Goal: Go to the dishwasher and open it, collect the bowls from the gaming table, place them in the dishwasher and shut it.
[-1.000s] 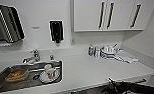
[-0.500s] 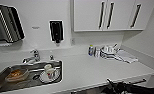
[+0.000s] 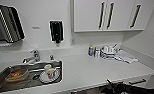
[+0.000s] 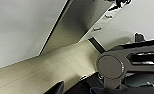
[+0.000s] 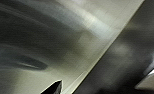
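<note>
Plainly, neither arm's jaws can be judged apart or together. The right arm (image 3: 123, 88) reaches below the counter (image 3: 93, 70) edge, and its wrist camera sits close against a brushed steel face, probably the dishwasher (image 5: 68, 37) front under the counter. With the bar handle unseen, the jaws could miss it or scrape the steel. The sink (image 3: 0, 80) holds dishes, well apart.
</note>
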